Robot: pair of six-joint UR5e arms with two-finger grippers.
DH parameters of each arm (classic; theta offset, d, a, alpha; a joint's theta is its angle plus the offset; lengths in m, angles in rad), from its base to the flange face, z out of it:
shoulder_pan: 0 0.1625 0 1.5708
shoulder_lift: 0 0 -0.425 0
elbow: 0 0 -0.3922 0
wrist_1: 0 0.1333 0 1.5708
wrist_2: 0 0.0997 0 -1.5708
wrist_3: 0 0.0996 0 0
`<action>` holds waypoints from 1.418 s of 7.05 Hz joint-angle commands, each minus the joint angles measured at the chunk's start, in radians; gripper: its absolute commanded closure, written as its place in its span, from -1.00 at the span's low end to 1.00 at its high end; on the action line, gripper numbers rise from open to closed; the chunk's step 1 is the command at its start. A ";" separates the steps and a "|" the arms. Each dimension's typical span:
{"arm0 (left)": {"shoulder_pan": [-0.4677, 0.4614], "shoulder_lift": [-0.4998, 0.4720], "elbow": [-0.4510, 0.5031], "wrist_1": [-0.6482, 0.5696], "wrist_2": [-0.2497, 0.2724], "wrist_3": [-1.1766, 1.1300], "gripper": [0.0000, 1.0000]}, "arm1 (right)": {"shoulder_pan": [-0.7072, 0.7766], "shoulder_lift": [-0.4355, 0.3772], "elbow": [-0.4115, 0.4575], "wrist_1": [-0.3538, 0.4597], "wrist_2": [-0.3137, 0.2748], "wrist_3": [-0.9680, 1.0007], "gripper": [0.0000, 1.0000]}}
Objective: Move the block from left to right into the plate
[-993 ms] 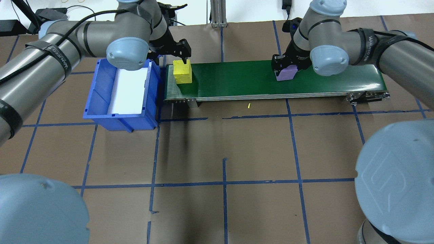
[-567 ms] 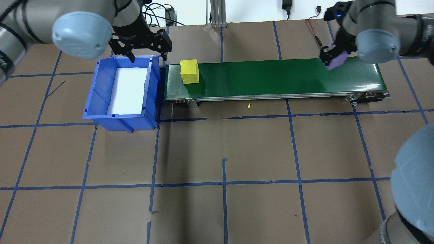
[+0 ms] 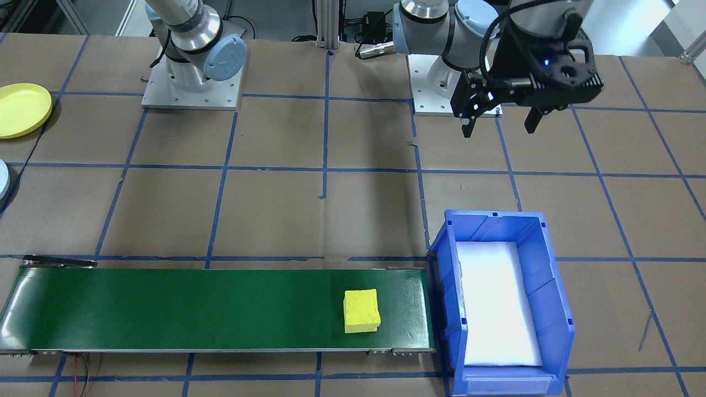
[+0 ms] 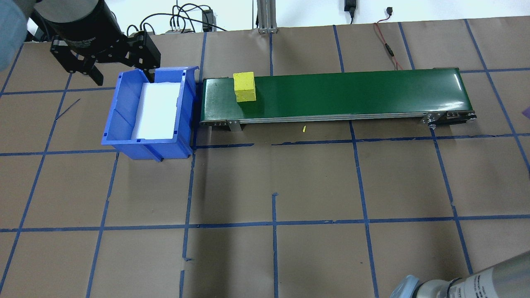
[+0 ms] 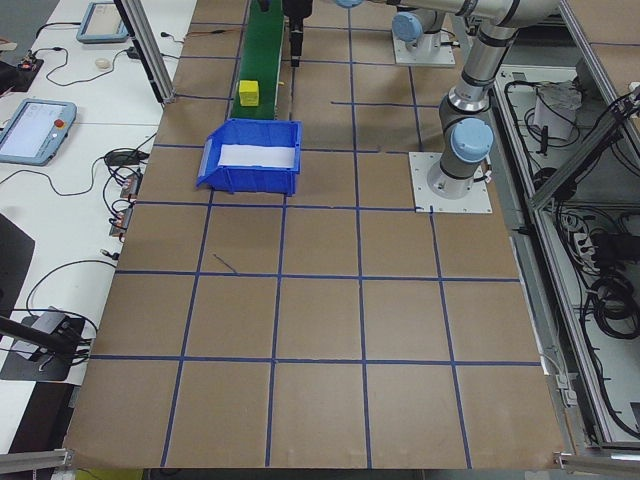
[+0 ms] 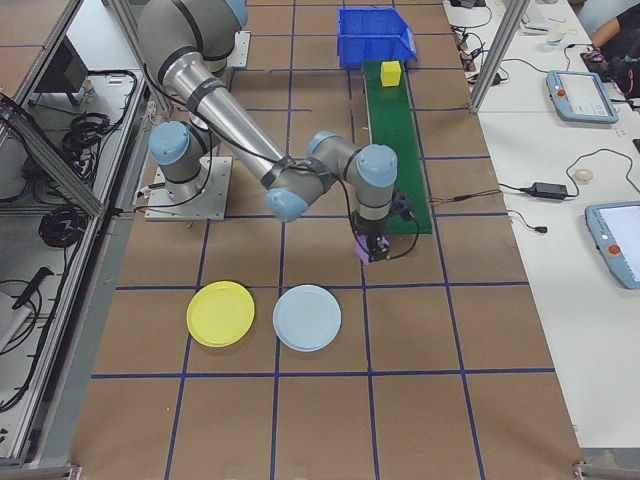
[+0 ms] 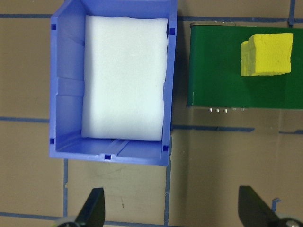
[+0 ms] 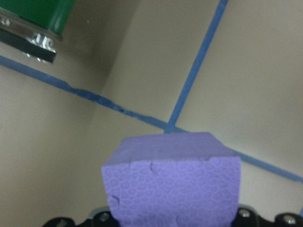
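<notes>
Moved: since a second ago our right pincer (image 8: 173,222) has carried the purple block (image 8: 173,182) off the green conveyor (image 4: 352,93) and out past its end; our left pincer (image 4: 112,58) has pulled back from the yellow block (image 4: 244,87) to hang behind the blue bin (image 4: 120,107); the yellow block has crept along the belt.
Right pincer: clamped on the purple block, low on its sides, above the tabletop (image 6: 330,420) and short of the plates.
Left pincer: spread wide, nothing in it.
Block location: purple one is airborne beside the conveyor's end; the pale blue plate (image 6: 307,318) is near, the yellow plate (image 6: 221,313) just beyond.
Handling: we judge it to be foam — light, soft, pitted skin that should grip well, nothing to break. We would squeeze gently on two opposite flat faces; too hard and it would dent.
Count, blocks: two, one purple, one yellow.
Count, plates: two, one yellow, one pale blue.
Count, bins: one, with a white foam liner (image 7: 125,78).
Count, conveyors: one.
</notes>
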 commanded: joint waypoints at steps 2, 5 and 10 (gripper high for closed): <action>0.016 0.035 -0.046 -0.059 -0.021 0.092 -1.00 | -0.253 0.030 0.088 -0.006 0.053 -0.166 -0.94; 0.076 0.047 -0.040 -0.039 -0.024 0.143 -1.00 | -0.269 0.022 0.079 0.008 0.047 0.005 -1.00; 0.093 0.059 -0.054 -0.024 -0.046 0.130 -1.00 | 0.338 -0.024 -0.005 0.094 0.151 0.719 -1.00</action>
